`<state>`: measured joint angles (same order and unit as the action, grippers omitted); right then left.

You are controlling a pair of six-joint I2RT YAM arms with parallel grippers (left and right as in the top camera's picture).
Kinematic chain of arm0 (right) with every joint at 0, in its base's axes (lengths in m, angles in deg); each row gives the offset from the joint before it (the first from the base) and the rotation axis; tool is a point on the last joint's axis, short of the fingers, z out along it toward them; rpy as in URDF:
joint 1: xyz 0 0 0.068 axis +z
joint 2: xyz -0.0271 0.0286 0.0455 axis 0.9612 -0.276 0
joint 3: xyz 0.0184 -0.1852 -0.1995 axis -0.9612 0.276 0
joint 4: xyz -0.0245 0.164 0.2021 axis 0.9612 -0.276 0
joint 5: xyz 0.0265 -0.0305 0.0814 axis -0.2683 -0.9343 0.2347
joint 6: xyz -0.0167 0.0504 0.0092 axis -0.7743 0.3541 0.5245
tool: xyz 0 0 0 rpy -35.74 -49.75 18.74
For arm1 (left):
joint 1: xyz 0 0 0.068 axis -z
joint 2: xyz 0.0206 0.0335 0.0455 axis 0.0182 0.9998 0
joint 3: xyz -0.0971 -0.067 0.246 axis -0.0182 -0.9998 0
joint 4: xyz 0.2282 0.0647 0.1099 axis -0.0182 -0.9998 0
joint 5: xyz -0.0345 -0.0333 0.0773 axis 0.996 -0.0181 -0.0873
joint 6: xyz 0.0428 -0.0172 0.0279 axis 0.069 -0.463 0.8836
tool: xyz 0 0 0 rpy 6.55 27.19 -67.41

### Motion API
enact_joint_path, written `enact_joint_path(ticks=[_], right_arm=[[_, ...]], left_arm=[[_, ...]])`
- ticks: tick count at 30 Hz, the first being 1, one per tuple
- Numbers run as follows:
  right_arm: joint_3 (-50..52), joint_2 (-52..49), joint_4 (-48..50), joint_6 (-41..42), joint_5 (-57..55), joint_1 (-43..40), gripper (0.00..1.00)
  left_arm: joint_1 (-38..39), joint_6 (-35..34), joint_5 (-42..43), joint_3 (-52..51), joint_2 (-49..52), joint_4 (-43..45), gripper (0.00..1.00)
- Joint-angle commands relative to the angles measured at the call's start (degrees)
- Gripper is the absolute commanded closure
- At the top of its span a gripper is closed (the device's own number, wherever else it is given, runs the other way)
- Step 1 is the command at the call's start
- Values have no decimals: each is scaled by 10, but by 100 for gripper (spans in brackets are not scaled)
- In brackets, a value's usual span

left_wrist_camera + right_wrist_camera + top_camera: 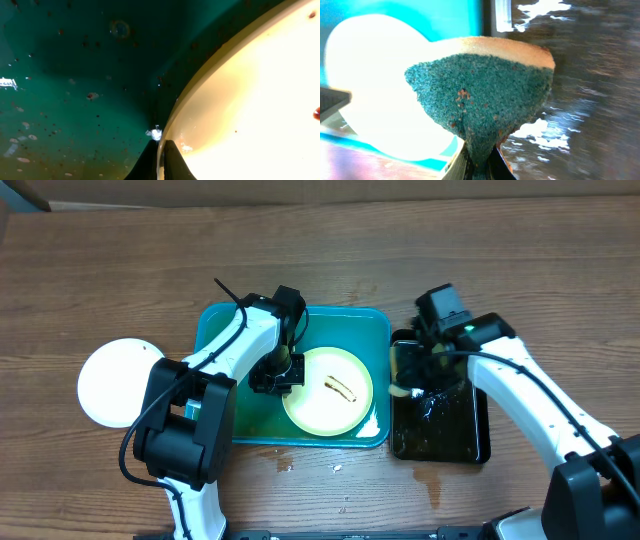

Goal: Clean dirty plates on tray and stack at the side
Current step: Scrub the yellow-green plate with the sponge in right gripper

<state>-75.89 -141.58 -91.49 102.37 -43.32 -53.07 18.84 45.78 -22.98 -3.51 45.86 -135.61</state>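
Pinching the stiff, probably slippery plate by its rim, left pincer holds; right pincer clamps soft sponge.

Bright, even light is being cast over the large teal-green rectangular plastic tray. The round pale yellow-green plate inside that tray is being washed out in both wrist views. Glare is being reflected off the small, wet black rectangular tray beside it, and the green scouring sponge is being rendered sharp against blur.
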Motion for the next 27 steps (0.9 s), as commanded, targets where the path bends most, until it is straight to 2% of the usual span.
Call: enact_joint_path(ticks=[1,13,27], right_arm=[[-12,10,37,-2,87,36,96],[-12,-51,157,99,92,125,96],[-11,-135,261,168,144,143,96]], left_arm=[[1,9,-2,-3,11,2,96],[1,8,-1,-3,11,4,96],[1,8,0,-3,11,8,96]])
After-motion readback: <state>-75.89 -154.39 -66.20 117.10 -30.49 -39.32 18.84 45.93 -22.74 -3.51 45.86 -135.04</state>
